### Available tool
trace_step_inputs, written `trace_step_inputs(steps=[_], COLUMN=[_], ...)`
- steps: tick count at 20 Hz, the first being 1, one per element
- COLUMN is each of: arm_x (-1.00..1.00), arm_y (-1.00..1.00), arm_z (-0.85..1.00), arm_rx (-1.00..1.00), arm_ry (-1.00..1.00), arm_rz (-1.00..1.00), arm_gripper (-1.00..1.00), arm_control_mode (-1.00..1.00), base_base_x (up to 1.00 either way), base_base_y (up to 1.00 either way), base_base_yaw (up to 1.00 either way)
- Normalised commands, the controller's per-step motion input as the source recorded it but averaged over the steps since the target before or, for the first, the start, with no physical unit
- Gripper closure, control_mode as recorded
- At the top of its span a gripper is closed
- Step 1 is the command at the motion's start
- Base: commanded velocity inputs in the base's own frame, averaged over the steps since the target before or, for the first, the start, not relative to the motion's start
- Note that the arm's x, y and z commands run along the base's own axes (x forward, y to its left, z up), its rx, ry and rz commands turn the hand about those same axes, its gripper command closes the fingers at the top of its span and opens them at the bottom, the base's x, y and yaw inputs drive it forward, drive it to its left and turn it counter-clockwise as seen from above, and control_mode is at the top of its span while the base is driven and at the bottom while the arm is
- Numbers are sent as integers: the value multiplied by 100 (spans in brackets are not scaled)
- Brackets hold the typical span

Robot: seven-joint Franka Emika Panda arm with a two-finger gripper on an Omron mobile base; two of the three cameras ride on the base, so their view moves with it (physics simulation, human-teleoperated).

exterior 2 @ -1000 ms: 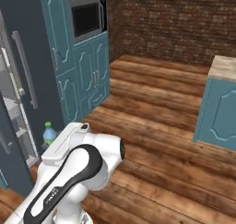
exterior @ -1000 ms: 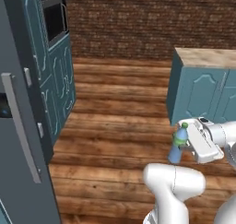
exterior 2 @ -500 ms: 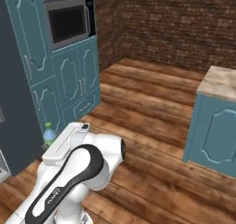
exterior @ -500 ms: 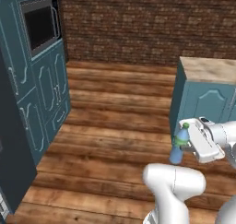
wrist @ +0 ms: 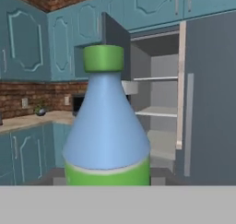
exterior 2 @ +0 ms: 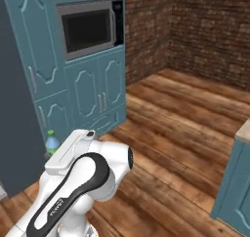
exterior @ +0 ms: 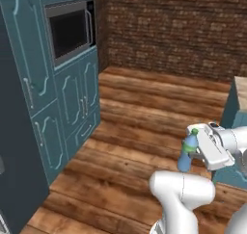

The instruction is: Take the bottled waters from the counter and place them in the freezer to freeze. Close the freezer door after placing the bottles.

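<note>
Left base view — the whole scene has swung since a second ago: base turning, not the things. Blue bottle (exterior: 187,151) rides upright in the gripper (exterior: 194,150), fingers clamped on it.

Right base view — green cap (exterior 2: 50,132) peeks beside the arm.

Hand view — freezer (wrist: 161,108) stands open ahead; carry under way.

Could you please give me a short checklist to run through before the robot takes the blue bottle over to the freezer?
1. Blue bottle held in the gripper: ok.
2. Green cap on the bottle: ok.
3. Bottle upright in the grip: ok.
4. Freezer open, shelves showing: ok.
5. Free room on the freezer shelves: ok, what shows of them is bare.
6. Second bottle's whereabouts: cannot tell.
</note>
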Motion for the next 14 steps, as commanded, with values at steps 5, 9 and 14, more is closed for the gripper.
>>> trace_step_inputs(steps=[5,9,14], arm_x=[0,0,0], arm_y=[0,0,0], arm_z=[0,0,0], arm_rx=[0,0,0], arm_ry=[0,0,0], arm_rz=[0,0,0], arm_gripper=[100,100,100], arm_control_mode=[100,100,100], base_base_x=[100,81,71], base_base_y=[1,3,1], base_base_yaw=[66,79,84])
